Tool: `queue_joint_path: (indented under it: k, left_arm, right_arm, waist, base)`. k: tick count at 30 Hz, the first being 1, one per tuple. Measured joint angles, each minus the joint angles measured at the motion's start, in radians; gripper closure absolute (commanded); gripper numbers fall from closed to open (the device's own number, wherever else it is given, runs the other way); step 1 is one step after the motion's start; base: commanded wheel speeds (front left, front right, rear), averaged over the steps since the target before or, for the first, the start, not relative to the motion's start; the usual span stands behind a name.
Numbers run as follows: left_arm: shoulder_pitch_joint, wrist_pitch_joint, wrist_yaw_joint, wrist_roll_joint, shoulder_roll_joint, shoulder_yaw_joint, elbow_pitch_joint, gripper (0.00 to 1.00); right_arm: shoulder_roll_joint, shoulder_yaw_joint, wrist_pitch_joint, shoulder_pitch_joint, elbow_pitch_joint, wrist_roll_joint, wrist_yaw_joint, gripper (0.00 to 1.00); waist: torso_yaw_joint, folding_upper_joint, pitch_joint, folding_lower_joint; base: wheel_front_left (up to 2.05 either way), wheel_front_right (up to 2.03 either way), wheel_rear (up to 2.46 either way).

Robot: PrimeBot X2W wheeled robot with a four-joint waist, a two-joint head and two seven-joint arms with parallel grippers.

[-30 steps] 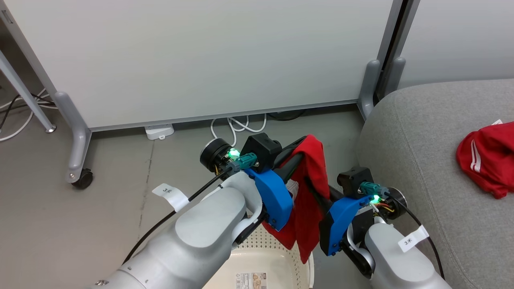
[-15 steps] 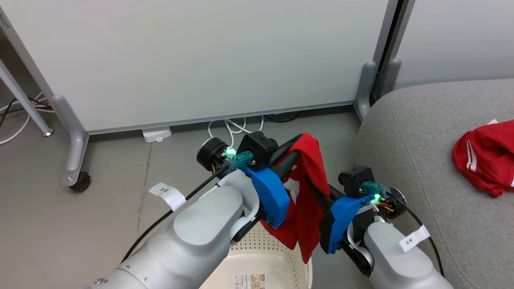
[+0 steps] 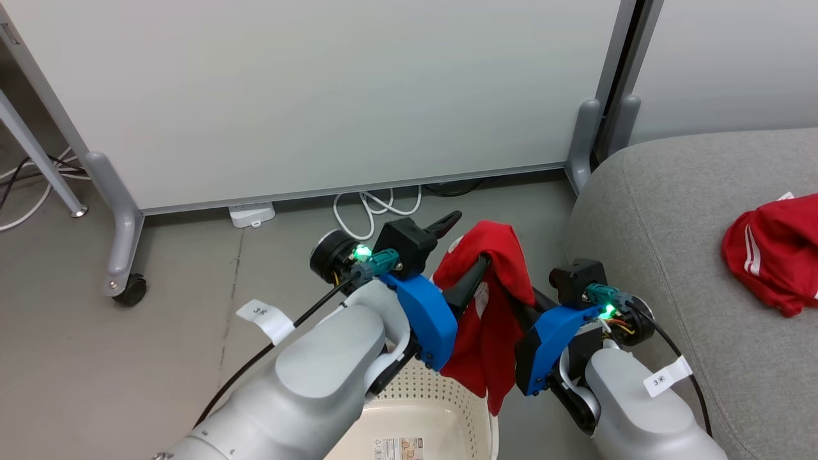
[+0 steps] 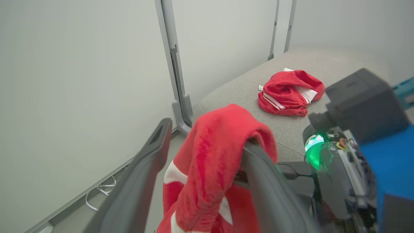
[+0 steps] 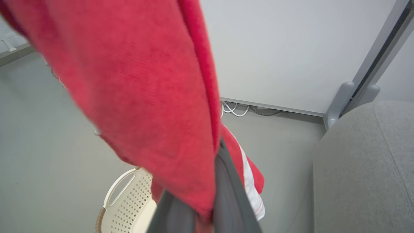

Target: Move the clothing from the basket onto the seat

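You have 1 red garment hanging above the right side of the basket, between your 2 grippers. Your right gripper is pinched tight on it, with cloth folded over the fingers. Your left gripper is spread wide: 1 finger bare, the other under the draped cloth. The 2nd garment lies crumpled on the seat, right, well apart.

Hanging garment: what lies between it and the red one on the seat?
Left wrist view: bare grey seat lies between the hanging garment and the seat garment. Head view: the right arm's blue wrist mount stands there too.
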Motion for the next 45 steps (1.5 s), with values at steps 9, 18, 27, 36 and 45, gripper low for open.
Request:
queue_joint_path:
  k: [9,18,27,36,45]
  left_arm:
    - [0.106,-0.019,0.027,-0.006,0.033,0.041,-0.043,0.00]
    - [0.293,-0.021,0.080,0.094,0.128,0.199,-0.245,0.00]
    - [0.550,-0.022,0.127,0.275,0.198,0.473,-0.500,0.00]
    - [0.727,-0.021,0.076,0.430,0.174,0.667,-0.589,0.00]
    - [0.775,-0.022,0.022,0.509,0.126,0.755,-0.585,0.00]
  right_arm:
    - [0.000,-0.054,-0.024,-0.019,0.021,-0.001,0.000,1.00]
    - [0.000,-0.128,-0.044,-0.036,0.048,-0.039,0.000,1.00]
    - [0.000,-0.129,-0.046,-0.032,0.037,-0.035,0.000,1.00]
    - [0.000,-0.143,-0.045,-0.022,0.034,-0.055,0.000,1.00]
    - [0.000,-0.139,-0.038,-0.014,0.010,-0.054,0.000,1.00]
  waist:
    - [0.005,0.0000,0.001,0.0000]
    - [-0.002,0.0000,0.007,0.0000]
    - [-0.044,0.0000,0.010,0.0000]
    - [-0.066,0.0000,0.010,0.0000]
    - [-0.101,0.0000,0.008,0.0000]
  base:
    - [0.00,0.00,0.00]
    - [0.00,0.00,0.00]
    - [0.00,0.00,0.00]
    - [0.00,0.00,0.00]
    - [0.00,0.00,0.00]
